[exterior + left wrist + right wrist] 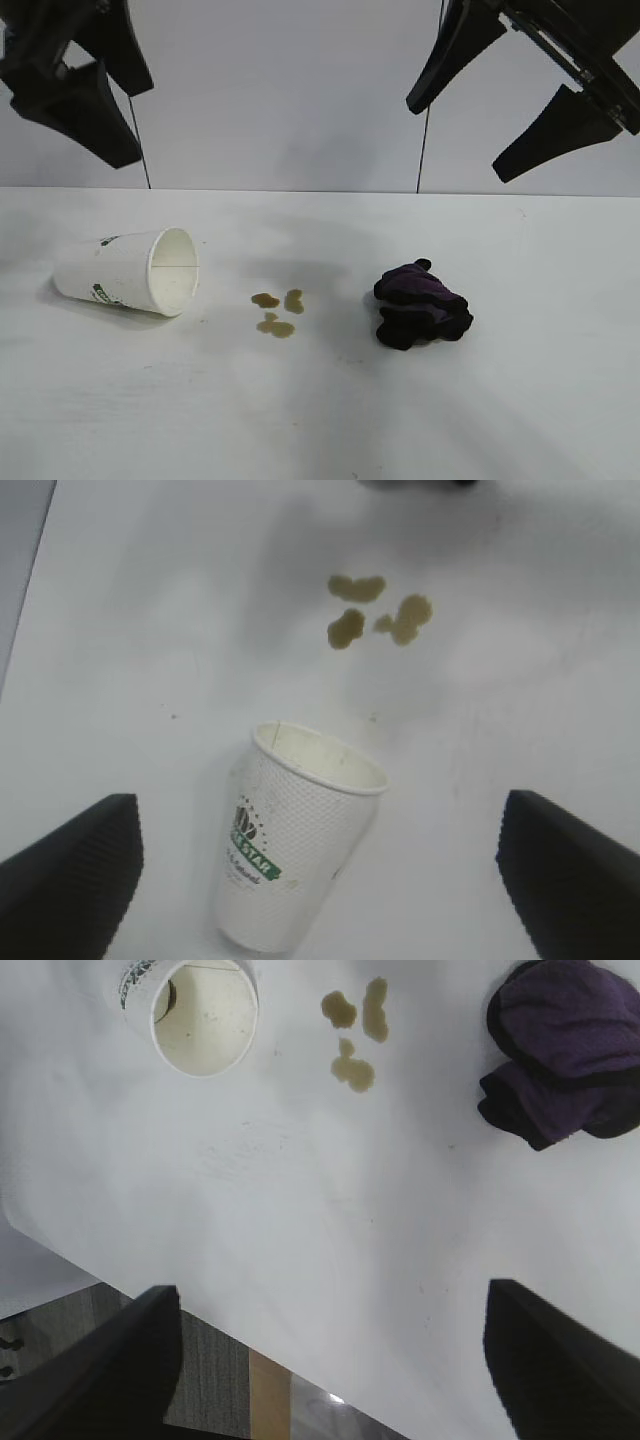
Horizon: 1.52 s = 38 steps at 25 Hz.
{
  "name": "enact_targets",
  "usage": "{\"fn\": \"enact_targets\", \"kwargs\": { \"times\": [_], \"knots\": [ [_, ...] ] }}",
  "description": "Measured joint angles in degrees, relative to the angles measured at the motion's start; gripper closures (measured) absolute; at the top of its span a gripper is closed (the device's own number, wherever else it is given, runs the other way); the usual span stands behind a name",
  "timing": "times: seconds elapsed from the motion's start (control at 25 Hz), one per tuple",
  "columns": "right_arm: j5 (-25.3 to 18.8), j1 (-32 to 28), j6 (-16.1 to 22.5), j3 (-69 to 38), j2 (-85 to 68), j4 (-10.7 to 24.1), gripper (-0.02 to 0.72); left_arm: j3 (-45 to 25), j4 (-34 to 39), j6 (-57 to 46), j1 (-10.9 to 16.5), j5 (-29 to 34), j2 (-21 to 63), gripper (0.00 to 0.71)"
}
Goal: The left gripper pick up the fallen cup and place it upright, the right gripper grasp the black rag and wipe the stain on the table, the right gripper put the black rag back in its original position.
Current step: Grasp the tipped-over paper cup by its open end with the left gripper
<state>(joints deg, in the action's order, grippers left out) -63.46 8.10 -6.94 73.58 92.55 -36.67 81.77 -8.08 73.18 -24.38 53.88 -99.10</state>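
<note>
A: While the cup (128, 272) lies on its side at the left of the table (320, 420), you can look straight into its mouth, and a dark brown patch sits deep inside it.

B: Which way does that mouth face?

A: Toward the stain (277, 312), three small brown blotches just beside the rim, with the black rag (421, 306) bunched up farther right, apart from both.

B: What do you get from the wrist views that the exterior view lacks?

A: Your left wrist view shows the green logo and the dotted wall of the cup, which the exterior view barely catches. Your right wrist view shows the table's edge with the floor beyond it, and the purple folds of the rag.

B: And the tools?

A: Your left tool (85, 85) hangs high above the cup, fingers spread wide, the cup lying between them in its wrist view; it holds nothing and touches nothing. Your right tool (505, 100) hangs above the rag, jaws also well apart and empty.
</note>
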Motion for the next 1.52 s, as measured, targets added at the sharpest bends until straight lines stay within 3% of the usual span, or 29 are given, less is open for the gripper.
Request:
{"fn": "enact_targets", "kwargs": {
  "times": [0.2, 0.52, 1.52],
  "knots": [
    [0.0, 0.0, 0.0, 0.0, 0.0, 0.0, 0.136, 0.0, 11.8, -3.4, -4.6, -2.1, -5.6, 0.016],
    [0.0, 0.0, 0.0, 0.0, 0.0, 0.0, 0.136, 0.0, 22.9, -10.1, -5.3, -3.2, -12.1, 0.016],
    [0.0, 0.0, 0.0, 0.0, 0.0, 0.0, 0.136, 0.1, 26.3, -11.1, -5.3, -10.4, -21.1, 0.015]
  ]
}}
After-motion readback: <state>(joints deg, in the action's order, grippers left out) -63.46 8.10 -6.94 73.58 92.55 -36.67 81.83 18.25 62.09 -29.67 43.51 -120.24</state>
